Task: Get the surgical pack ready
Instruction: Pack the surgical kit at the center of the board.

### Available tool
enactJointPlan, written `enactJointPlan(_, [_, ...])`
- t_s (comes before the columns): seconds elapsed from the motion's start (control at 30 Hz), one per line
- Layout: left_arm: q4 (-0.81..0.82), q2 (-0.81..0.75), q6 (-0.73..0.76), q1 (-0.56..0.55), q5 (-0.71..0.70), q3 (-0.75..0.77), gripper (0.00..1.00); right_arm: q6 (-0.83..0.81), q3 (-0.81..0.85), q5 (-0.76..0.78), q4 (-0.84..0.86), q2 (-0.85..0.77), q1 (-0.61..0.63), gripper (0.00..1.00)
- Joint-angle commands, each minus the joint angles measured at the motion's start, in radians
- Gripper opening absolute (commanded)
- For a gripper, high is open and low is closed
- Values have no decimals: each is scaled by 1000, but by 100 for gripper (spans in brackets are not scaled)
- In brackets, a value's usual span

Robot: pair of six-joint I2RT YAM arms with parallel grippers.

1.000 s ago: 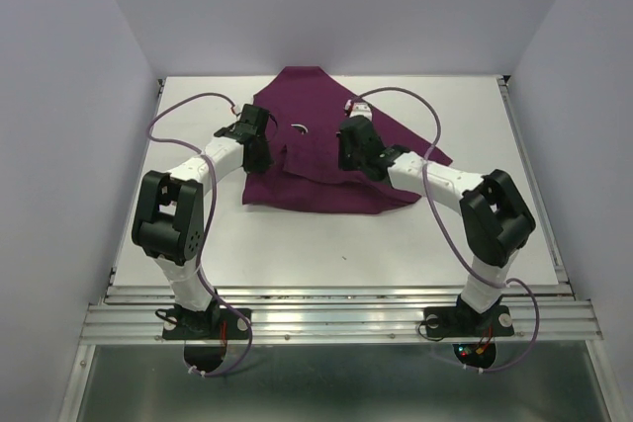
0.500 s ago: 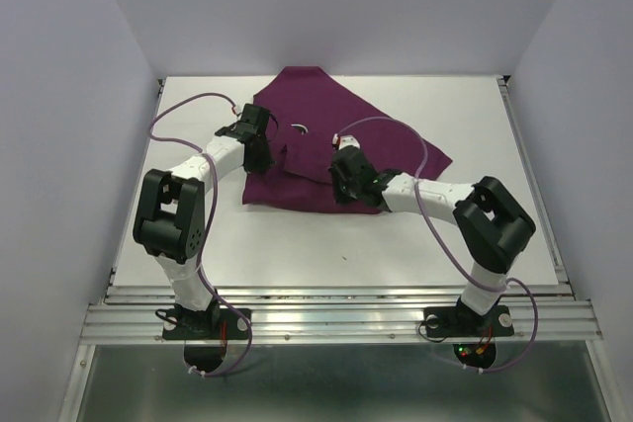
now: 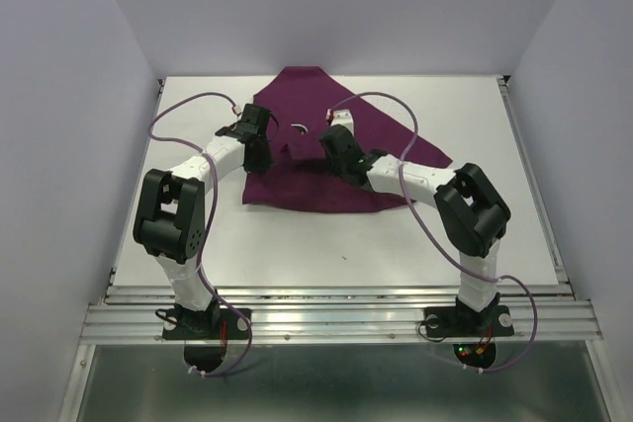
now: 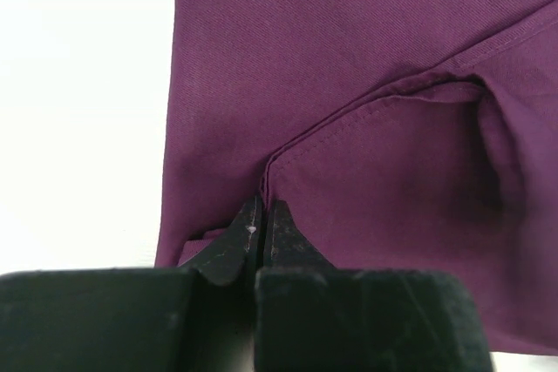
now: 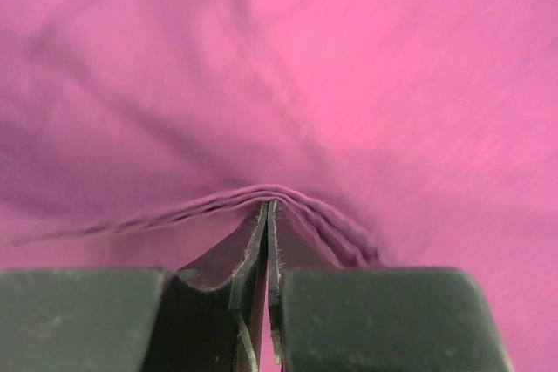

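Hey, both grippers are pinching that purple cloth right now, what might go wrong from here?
1. The left gripper and right gripper each pinch only a thin hem of the surgical pack; a pull could slip the fabric out.
2. A small pale object lies on the surgical pack between the grippers; folding or dragging may trap or fling it.
3. The fabric is bunched at the right gripper, so an uneven pull may leave a crooked fold.
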Motion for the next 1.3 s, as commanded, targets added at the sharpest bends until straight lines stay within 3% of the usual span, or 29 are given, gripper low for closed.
enactJointPlan(0.0, [7, -23, 16, -2, -26, 44, 0, -23, 97, 97, 40, 35, -69, 8])
enactJointPlan(0.2, [3, -27, 12, -2, -29, 47, 1, -14, 71, 44, 40, -20, -79, 7])
enactJointPlan(0.43, [-22, -67, 6, -2, -55, 79, 30, 40, -66, -63, 42, -145, -79, 8])
enactJointPlan(0.53, [-46, -78, 16, -2, -75, 117, 33, 35, -113, -86, 31, -167, -79, 9])
enactJointPlan(0.63, [-48, -105, 25, 0, -90, 139, 33, 29, -135, -10, -15, -187, -79, 9])
enactJointPlan(0.77, [-51, -130, 38, 4, -99, 162, 42, -2, -160, -17, -21, -224, -79, 12])
enactJointPlan(0.87, [-81, -113, 44, 27, -130, 190, 31, -55, -114, -2, -56, -212, -79, 15])
enactJointPlan(0.9, [-91, -110, 44, 38, -132, 193, 20, -63, -97, -2, -67, -203, -79, 15])
enactJointPlan(1.0, [-103, -83, 45, 93, -109, 200, 0, -72, -13, -63, -108, -147, -79, 14])
enactJointPlan(1.27, [-121, 11, 45, 176, -70, 199, 0, -26, 213, -297, -190, 26, -79, 14])
